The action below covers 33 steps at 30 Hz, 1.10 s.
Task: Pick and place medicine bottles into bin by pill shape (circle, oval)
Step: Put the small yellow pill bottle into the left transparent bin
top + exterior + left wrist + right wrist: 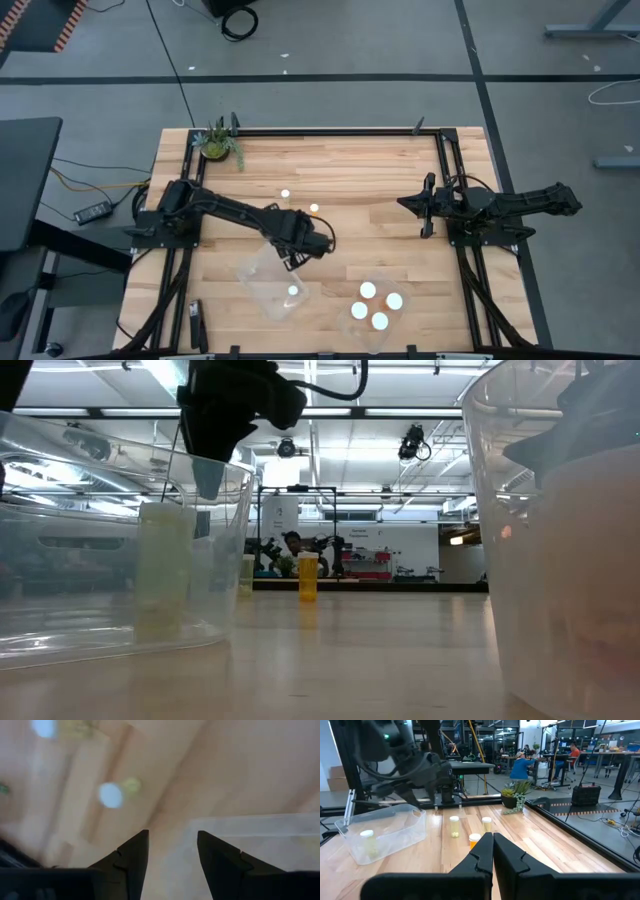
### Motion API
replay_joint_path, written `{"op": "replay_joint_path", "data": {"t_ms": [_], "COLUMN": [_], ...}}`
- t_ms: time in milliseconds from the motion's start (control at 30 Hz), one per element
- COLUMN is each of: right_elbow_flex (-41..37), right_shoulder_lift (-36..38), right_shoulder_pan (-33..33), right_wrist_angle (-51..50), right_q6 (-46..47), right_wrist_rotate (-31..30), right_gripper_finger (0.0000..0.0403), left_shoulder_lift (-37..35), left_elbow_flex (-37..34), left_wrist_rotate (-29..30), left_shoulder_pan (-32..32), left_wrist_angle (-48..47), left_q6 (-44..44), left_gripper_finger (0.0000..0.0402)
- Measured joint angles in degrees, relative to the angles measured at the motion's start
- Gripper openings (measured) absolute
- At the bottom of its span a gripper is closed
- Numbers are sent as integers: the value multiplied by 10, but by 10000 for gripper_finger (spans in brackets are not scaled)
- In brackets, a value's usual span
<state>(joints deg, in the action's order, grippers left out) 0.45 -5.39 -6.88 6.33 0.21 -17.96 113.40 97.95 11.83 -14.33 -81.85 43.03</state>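
Note:
My left gripper (172, 834) hangs open and empty above the far edge of the left clear tub (262, 282), fingers pointing down; the low view shows my left gripper (210, 472) over the tub's rim. One white-capped medicine bottle (292, 291) stands in that tub. The right tub (352, 328) holds several capped bottles (368, 290). Two bottles (286, 194) (314, 209) stand on the table beyond the gripper, and the right wrist view shows a third bottle (475, 840) there. My right gripper (492, 845) waits shut at the table's right side.
A green potted plant (218, 145) stands at the far left corner. A black frame (330, 130) runs along the far edge of the table. Bare wood lies between the two arms (370, 215). People sit at desks in the room beyond (522, 767).

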Motion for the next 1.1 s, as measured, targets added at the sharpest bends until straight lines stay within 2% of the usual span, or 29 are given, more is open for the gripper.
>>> {"op": "replay_joint_path", "data": {"t_ms": [267, 500, 800, 933, 1100], "right_elbow_flex": [0, 0, 0, 0, 0], "right_shoulder_lift": [0, 0, 0, 0, 0], "right_shoulder_pan": [0, 0, 0, 0, 0], "right_wrist_angle": [0, 0, -5, -5, -5], "right_q6": [0, 0, 0, 0, 0], "right_wrist_rotate": [0, 0, 0, 0, 0], "right_gripper_finger": [19, 19, 19, 19, 19], "left_shoulder_lift": [0, -51, -171, -186, -186], "left_elbow_flex": [-7, -116, -249, -284, -326], "left_wrist_rotate": [32, 25, -6, -11, -51], "left_shoulder_pan": [11, 14, 39, 58, 84], "left_wrist_angle": [-27, 2, 128, 161, 226], "left_q6": [-33, -18, 39, 73, 58], "left_gripper_finger": [173, 173, 173, 178, 207]}}
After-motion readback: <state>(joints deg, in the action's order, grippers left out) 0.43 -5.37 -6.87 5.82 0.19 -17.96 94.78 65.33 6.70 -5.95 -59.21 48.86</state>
